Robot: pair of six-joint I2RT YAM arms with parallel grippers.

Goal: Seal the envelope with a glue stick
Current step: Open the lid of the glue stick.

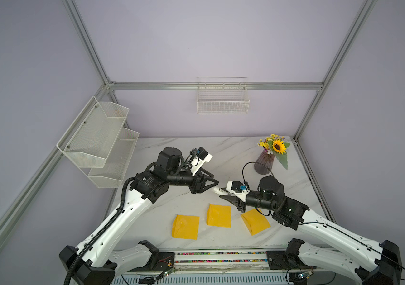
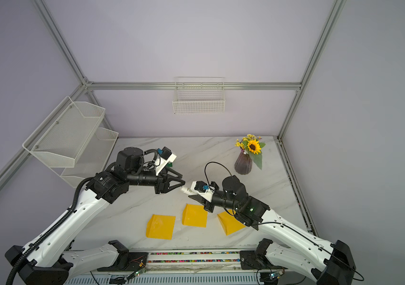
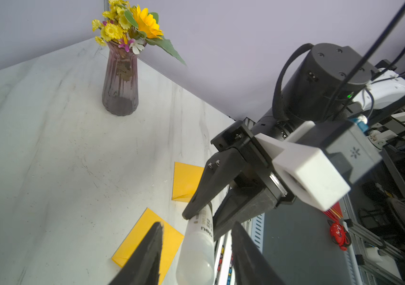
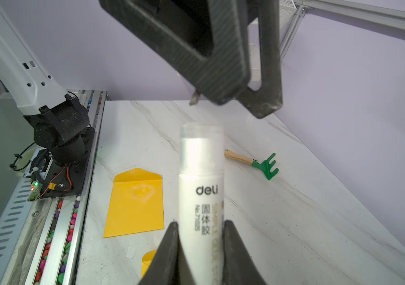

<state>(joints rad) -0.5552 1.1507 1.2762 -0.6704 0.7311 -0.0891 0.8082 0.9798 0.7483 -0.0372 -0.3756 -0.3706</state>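
One glue stick [image 4: 201, 187], white with a dark-printed label and a pale cap, sits in my right gripper [image 4: 200, 228]. That gripper's two fingers [image 4: 172, 246] are clamped on the labelled body. The capped end pokes out past their tips, lifted over the middle of the table [image 1: 233, 153].

My left gripper [image 3: 196, 224] meets it tip to tip. Its two fingers [image 3: 147, 254] stand apart, one on each side of the cap, with a gap showing on both sides.

Three yellow envelopes lie flat on the marble nearer my base: one [image 1: 185, 227] toward my left, one [image 1: 218, 215] in the middle, and one [image 1: 255, 222] partly under my right arm.

One toy rake [image 4: 253, 162], green-headed with a wooden handle, lies on the table well apart from them. One purple vase [image 1: 263, 164] of yellow flowers stands near the far right corner.

Two white racks hang on the walls: a wire basket [image 1: 222, 103] at the back and a tiered mesh shelf [image 1: 97, 138] on my left.
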